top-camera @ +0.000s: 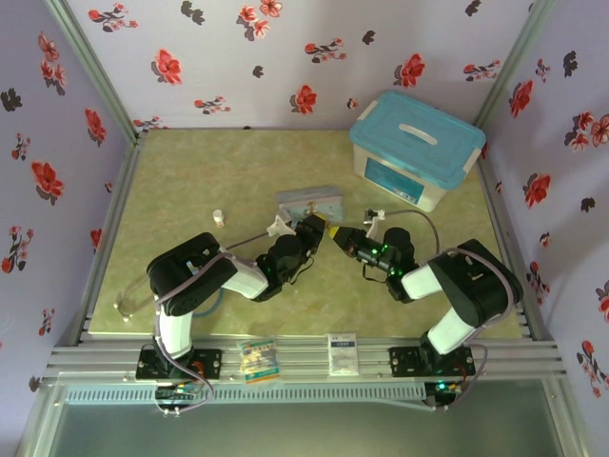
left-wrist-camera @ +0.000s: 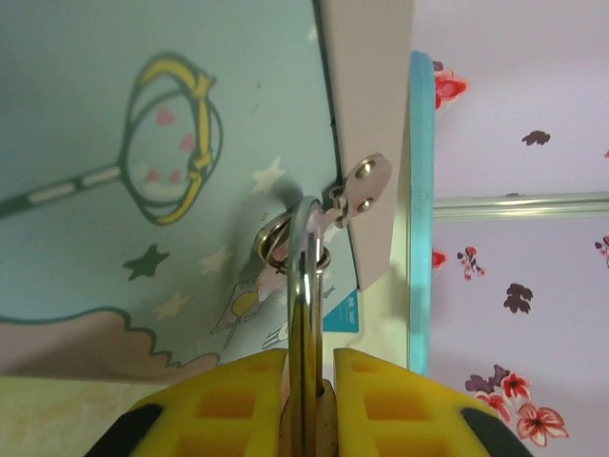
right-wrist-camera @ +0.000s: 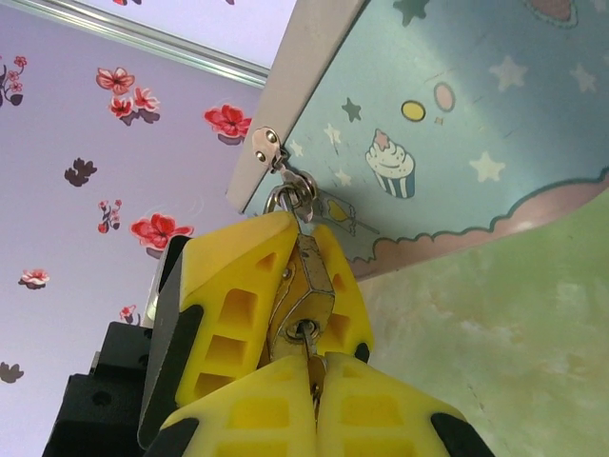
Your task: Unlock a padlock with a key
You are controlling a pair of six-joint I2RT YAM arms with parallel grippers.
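Mid-table, just in front of the light-blue cartoon tin (top-camera: 309, 202): padlock (right-wrist-camera: 309, 286), shackle (left-wrist-camera: 303, 276) hooked through the ring at the tin's clasp (left-wrist-camera: 366, 181), body pinched between the yellow fingers (left-wrist-camera: 238, 400) of the left gripper (left-wrist-camera: 309, 367). Key (right-wrist-camera: 311, 367) squeezed tight in the right gripper (right-wrist-camera: 314, 386), tip at the padlock's keyhole. Cupcake (right-wrist-camera: 392, 164) and stars printed on the tin. Far right, blue-lidded box (top-camera: 416, 148), front label (top-camera: 395, 181) too small to read; same for two cards (top-camera: 259, 360) on the near rail (top-camera: 304, 373).

Cartoon tin (top-camera: 309, 202) blocks the middle, lidded box (top-camera: 416, 148) the far right; table (top-camera: 190, 167) open far left.
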